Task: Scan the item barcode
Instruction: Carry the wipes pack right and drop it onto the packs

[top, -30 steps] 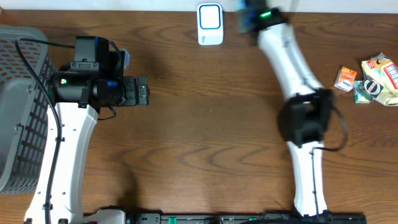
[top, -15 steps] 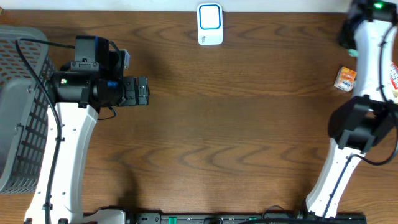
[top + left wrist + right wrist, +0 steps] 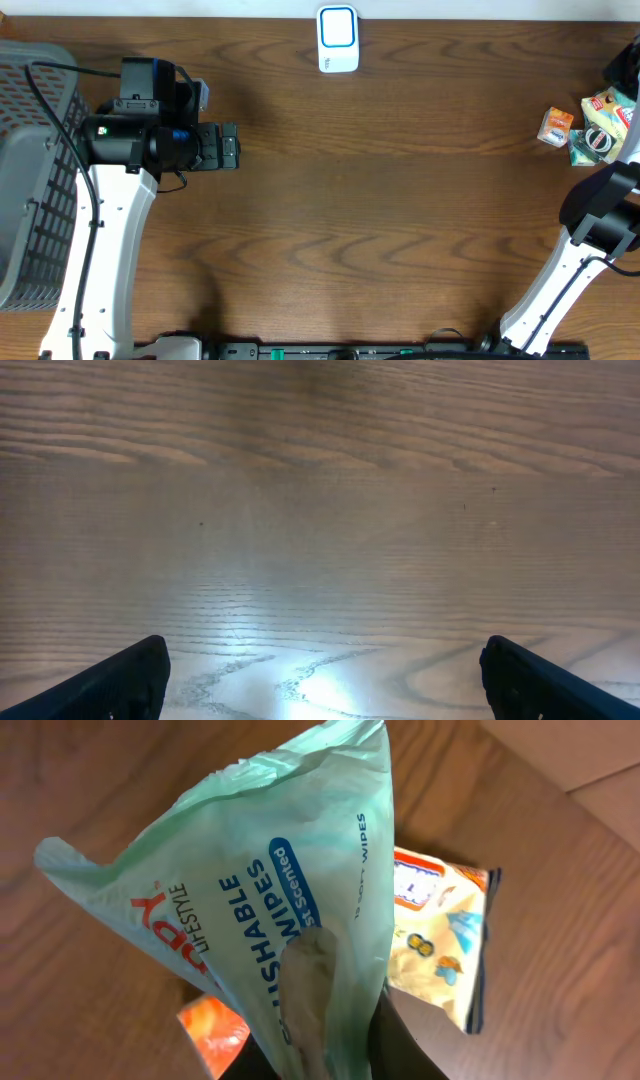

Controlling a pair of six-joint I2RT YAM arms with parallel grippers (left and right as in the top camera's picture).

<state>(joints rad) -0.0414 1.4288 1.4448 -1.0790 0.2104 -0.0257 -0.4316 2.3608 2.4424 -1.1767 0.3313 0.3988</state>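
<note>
**First:** Where has the right arm [image 3: 600,215] gone?

**Second:** A second ago it was up by the white-and-blue scanner [image 3: 338,38], which sits at the middle of the far edge of the surface [image 3: 400,200]. It has since swung out to the right edge. The right gripper [image 3: 345,1020] is clenched on a pale green pack of flushable wipes [image 3: 250,890]. It holds the pack above the pile there, over a yellow snack packet [image 3: 440,940] and an orange packet [image 3: 215,1038].

**First:** Has the pack been scanned, then?

**Second:** I can't tell, and I see no barcode on the side facing me. The pack is now well apart from the scanner. My guess is that the pass is over and the pack is being set aside. If not, it will have to be carried back.

**First:** And the other arm?

**Second:** It has not moved. The left gripper [image 3: 325,680] is released, jaws wide with nothing between them. It hangs over bare wood near the left edge, beside the grey basket [image 3: 30,200].
</note>
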